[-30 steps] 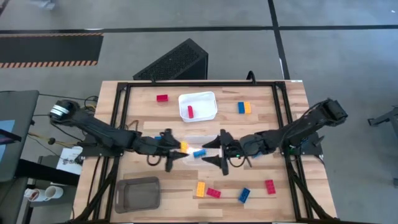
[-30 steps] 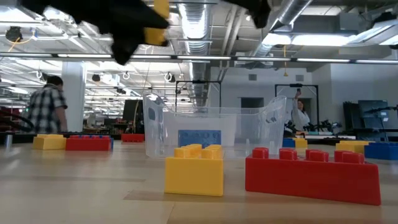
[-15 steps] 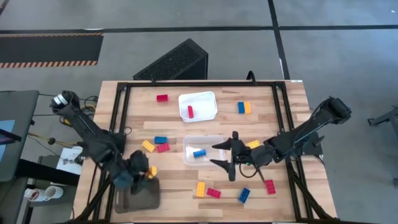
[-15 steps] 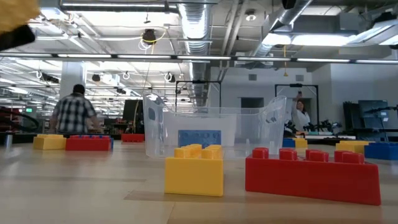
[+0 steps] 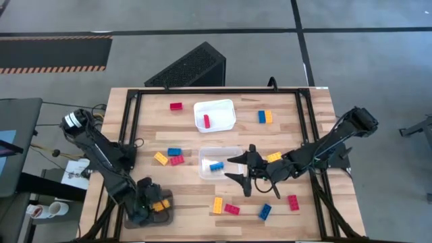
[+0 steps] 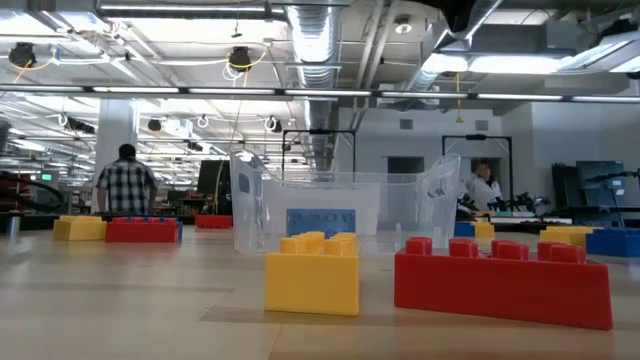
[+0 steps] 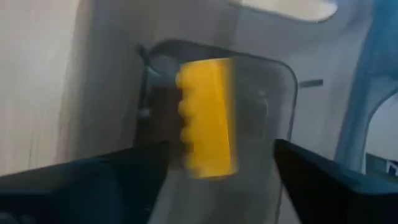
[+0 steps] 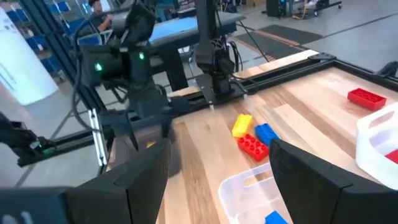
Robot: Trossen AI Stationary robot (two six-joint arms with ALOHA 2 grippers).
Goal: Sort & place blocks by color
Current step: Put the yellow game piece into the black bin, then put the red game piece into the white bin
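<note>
Yellow plastic shows between the spread fingers of the left hand (image 5: 152,206): a studded yellow brick (image 7: 207,116) lies just ahead of the fingertips, over the floor of the grey tray (image 5: 163,217), and nothing grips it. That hand hangs low over the tray at the near left corner of the surface (image 5: 283,138).

Fingers of the right hand (image 5: 237,170) stand apart and hold nothing, just beside the clear tray (image 5: 230,152), which has a blue brick (image 5: 216,165) in it. Close by this hand, on the wood, lie a second yellow brick (image 5: 274,156), a blue one (image 5: 264,211) and two red ones (image 5: 231,208) (image 5: 293,202). Farther off sits the white tray (image 5: 225,106) with a red brick (image 5: 206,121) inside.

These bricks look light, rigid and smooth-sided, so they should not deform but could slip or twist if pinched at a corner. Probably the safest hold is across the two long flat walls, fingers square to them, studs upward, with the hand centred over the brick's middle.
</note>
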